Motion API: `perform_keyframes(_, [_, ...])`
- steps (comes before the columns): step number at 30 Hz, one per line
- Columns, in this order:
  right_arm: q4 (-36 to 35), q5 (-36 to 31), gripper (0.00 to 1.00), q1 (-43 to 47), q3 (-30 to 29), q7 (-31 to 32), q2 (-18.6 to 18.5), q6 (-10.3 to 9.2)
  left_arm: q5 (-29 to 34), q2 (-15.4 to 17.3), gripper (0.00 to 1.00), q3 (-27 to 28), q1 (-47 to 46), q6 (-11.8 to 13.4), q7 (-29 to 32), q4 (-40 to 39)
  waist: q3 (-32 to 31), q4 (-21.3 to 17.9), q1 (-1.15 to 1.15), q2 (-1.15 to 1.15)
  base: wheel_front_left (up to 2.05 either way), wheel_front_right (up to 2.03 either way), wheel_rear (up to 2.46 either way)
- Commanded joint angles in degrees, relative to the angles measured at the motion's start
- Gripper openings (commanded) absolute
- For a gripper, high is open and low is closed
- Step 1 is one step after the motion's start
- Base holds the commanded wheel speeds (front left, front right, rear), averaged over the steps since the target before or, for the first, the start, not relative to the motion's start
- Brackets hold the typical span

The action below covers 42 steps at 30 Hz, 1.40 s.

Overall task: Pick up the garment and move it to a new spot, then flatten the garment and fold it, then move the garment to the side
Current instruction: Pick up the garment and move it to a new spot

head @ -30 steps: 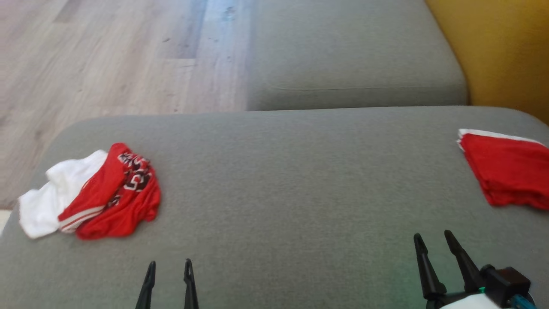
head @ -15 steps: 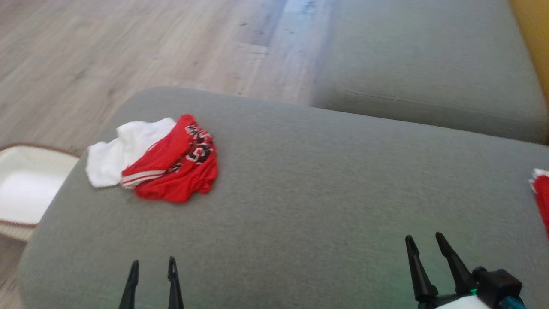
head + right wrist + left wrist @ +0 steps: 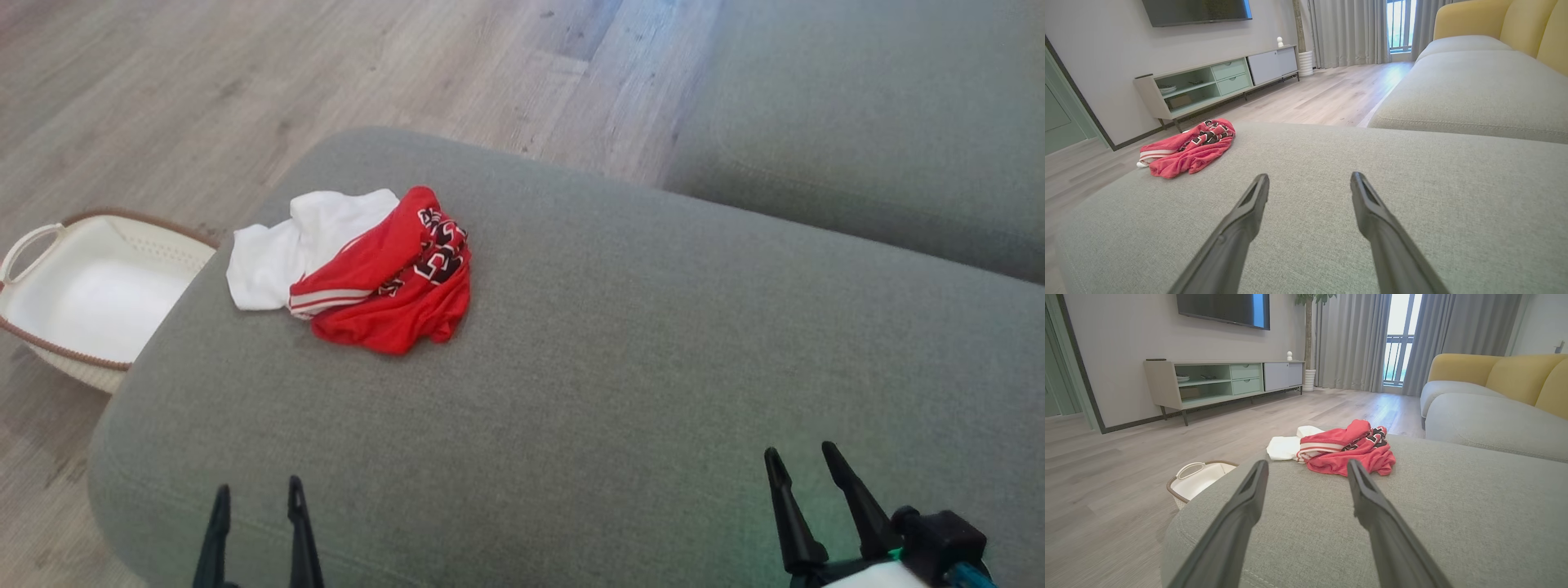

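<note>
Lying crumpled: red garment (image 3: 384, 314), lettering (image 3: 438, 251) unreadable

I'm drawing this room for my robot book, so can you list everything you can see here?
garment: one crumpled heap, red and white, left end of the cushion
cushion: one, grey, before the robot
sofa: one, grey with yellow back, beyond the cushion
basket: one, white with brown rim, floor beside the cushion
floor: pale wood, around the cushion
cabinet: one, pale with green drawers, far wall
TV: one, dark, above the cabinet
curtains: grey, by the window
left gripper: one, dark, open, lower left
right gripper: one, dark, open, lower right
</note>
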Motion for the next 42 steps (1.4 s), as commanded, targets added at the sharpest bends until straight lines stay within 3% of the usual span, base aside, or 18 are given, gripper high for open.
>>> perform_keyframes(1, [-1.58, 0.12, 1.00, -2.36, 0.99, -0.78, -1.48, 0.39, 0.65, -0.20, 1.00, 2.51, -3.09, 0.21, -0.14, -2.09, 1.14, -0.17, 0.00, 0.00, 0.00, 0.00, 0.00])
perform_keyframes(6, [-2.10, -0.31, 1.00, -3.42, 1.60, -0.78, -4.46, 0.39, 0.98, 0.75, 1.00, 3.30, -8.22, -1.23, -0.14, -3.24, 6.58, -1.45, 0.00, 0.00, 0.00, 0.00, 0.00])
perform_keyframes(12, [-3.82, -0.78, 1.00, -8.07, 2.15, -0.78, -10.61, 0.39, -0.11, 2.33, 1.00, 4.66, -21.33, -3.17, 0.02, -1.25, 16.43, -3.46, 0.00, 0.00, 0.00, 0.00, 0.00])
perform_keyframes(21, [-6.68, -0.32, 1.00, -15.71, 2.77, -0.78, -18.47, 0.39, -2.89, 7.39, 1.00, 6.89, -44.87, -6.07, 11.84, 10.61, 27.12, -5.27, 0.00, 0.00, 0.00, 0.00, 0.00])
perform_keyframes(31, [-7.61, 0.26, 1.00, -18.93, 3.25, -0.78, -21.16, 0.39, -7.74, 9.92, 1.00, 8.24, -55.91, -9.66, 23.34, 27.22, 30.94, -6.77, 0.00, 0.00, 0.00, 0.00, 0.00])
perform_keyframes(40, [-8.06, 0.15, 1.00, -19.78, 3.43, -0.78, -21.55, 0.39, -10.42, 9.13, 1.00, 8.47, -57.86, -11.33, 23.38, 39.97, 33.30, -7.55, 0.00, 0.00, 0.00, 0.00, 0.00])
perform_keyframes(41, [-8.04, 0.14, 1.00, -19.92, 3.38, -0.78, -21.62, 0.39, -10.47, 8.99, 0.85, 8.42, -58.16, -11.36, 22.54, 40.90, 33.43, -7.59, 0.00, 0.00, 0.00, 0.00, 0.00])
perform_keyframes(42, [-8.00, 0.10, 1.00, -20.33, 3.37, -0.78, -21.69, 0.39, -10.40, 9.12, 0.00, 8.34, -58.87, -11.46, 20.47, 42.76, 33.63, -7.69, 0.00, 0.00, 0.00, 0.00, 0.00])
